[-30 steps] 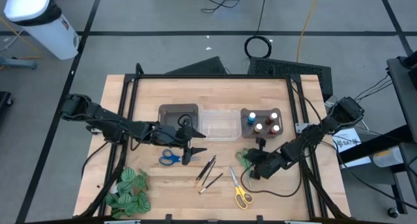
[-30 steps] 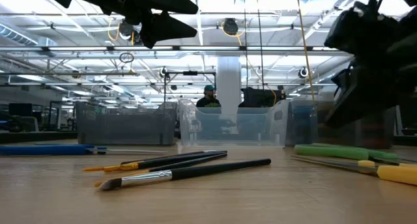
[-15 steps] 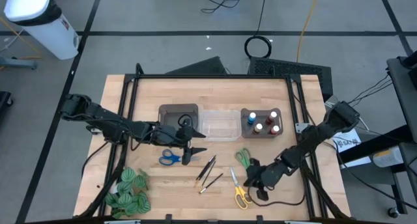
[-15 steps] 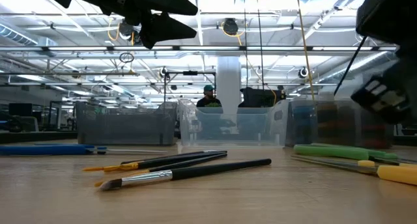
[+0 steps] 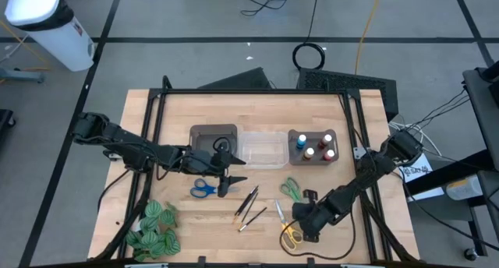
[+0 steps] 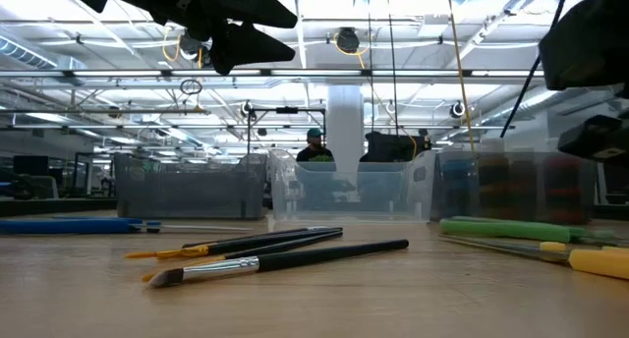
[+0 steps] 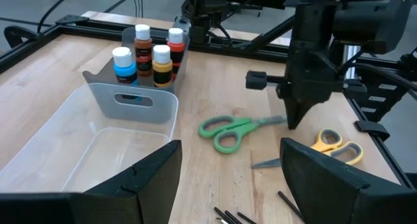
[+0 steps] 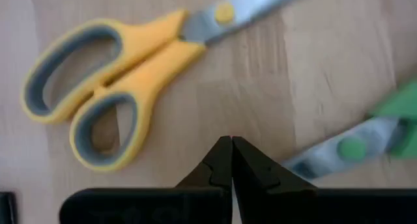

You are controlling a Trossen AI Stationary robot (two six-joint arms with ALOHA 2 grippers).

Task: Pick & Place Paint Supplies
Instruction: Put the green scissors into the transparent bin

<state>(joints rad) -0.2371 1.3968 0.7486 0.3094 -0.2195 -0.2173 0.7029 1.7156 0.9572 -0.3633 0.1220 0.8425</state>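
Note:
Yellow scissors [image 5: 288, 232] lie flat near the table's front edge, green scissors [image 5: 291, 188] just behind them. My right gripper [image 5: 296, 220] hangs shut above the wood between the two, fingertips [image 8: 231, 160] pointing steeply down beside the yellow scissors [image 8: 117, 87]. My left gripper [image 5: 234, 184] waits open in the air over the blue scissors [image 5: 204, 188]. Thin dark paintbrushes [image 5: 248, 206] lie mid-table. Paint bottles [image 7: 146, 51] stand in a grey bin [image 5: 313, 146].
An empty grey bin [image 5: 213, 137] and a clear bin [image 5: 263, 148] stand in a row with the bottle bin at mid-table. A green striped leafy bunch [image 5: 152, 229] lies at the front left. Bare wood lies between brushes and scissors. A person shows far behind in the low view.
My right gripper has moved toward the table's near edge, from beside the green scissors to beside the yellow ones, and has tipped to point more steeply down. It has stayed shut. Nothing on the table has moved.

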